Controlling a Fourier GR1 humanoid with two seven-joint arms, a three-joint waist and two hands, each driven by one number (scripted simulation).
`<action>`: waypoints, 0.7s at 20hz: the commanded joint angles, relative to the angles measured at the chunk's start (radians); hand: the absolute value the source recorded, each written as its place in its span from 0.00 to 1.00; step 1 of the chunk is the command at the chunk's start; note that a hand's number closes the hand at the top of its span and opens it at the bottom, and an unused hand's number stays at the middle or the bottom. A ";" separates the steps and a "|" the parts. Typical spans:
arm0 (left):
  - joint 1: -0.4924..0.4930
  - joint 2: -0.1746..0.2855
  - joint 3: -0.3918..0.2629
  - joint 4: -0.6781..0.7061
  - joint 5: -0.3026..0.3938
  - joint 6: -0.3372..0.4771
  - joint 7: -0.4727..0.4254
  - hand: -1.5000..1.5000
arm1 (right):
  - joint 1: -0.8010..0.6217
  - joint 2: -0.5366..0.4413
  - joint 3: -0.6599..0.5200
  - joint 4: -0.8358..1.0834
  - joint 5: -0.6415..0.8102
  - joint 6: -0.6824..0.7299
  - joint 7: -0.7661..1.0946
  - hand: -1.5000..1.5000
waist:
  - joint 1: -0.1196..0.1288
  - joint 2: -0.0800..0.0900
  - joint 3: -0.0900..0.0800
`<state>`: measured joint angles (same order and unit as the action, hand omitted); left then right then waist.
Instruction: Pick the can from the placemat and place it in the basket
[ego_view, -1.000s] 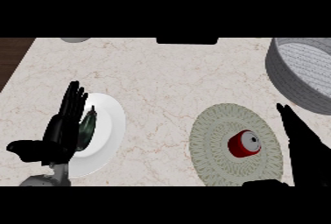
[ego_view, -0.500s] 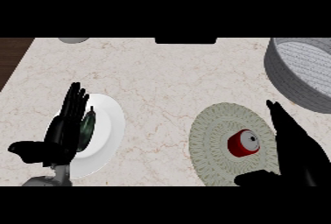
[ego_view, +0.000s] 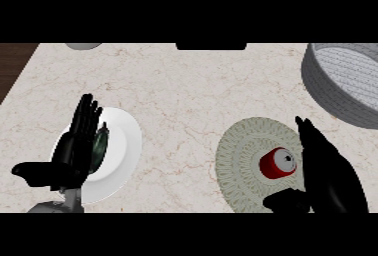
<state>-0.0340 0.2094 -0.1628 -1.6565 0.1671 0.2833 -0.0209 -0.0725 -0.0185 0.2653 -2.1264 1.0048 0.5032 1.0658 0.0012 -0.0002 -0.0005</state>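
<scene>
- The can (ego_view: 277, 163) is seen standing upright on the placemat (ego_view: 240, 150), right of the mat's middle – red body, pale grey top facing up.
- The placemat is round, pale and woven. It lies flat on the marbled counter (ego_view: 192, 100), in the lower right part of the view.
- The right hand (ego_view: 328, 175) is placed just right of the can, over the placemat's right edge, with fingers straight and together, pointing toward the far side of the counter. The thumb is spread out low on the left, below the can. Nothing is clasped by it. Whether the can is touched cannot be told.
- The basket (ego_view: 328, 97) is found at the upper right corner, grey and woven and cut off by the view's edge. It is set well apart from the can, beyond the right hand's fingertips.
- The left hand (ego_view: 77, 150) is held at the lower left, fingers straight and upright, thumb stuck out to the left – nothing is gripped.
- A white plate (ego_view: 125, 145) is seen under and beside the left hand, and its left part is hidden by that hand.
- A dark green item (ego_view: 101, 145) is seen on the plate, mostly covered by the left hand's fingers, so its kind cannot be made out.
- A black object (ego_view: 210, 46) and a small grey one (ego_view: 83, 46) are cut off at the counter's far edge.
</scene>
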 joint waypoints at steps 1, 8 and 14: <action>0.012 -0.027 -0.009 -0.036 -0.012 0.014 0.028 0.50 | 0.019 0.018 0.030 0.030 0.059 -0.002 0.097 0.00 | 0.000 -0.001 0.000; 0.017 -0.008 0.028 -0.013 -0.012 -0.039 0.032 0.50 | 0.027 0.018 0.051 0.075 0.080 -0.077 0.101 0.00 | 0.000 0.000 0.000; -0.023 -0.020 0.063 0.028 -0.010 -0.069 0.014 0.50 | -0.007 0.018 -0.044 0.107 0.064 -0.041 0.039 0.00 | -0.003 0.000 0.000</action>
<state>-0.0246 0.1829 -0.1318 -1.6594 0.1462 0.2450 -0.0116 -0.0564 -0.0055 0.2713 -2.0162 1.0790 0.4200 1.0317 0.0011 -0.0001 0.0000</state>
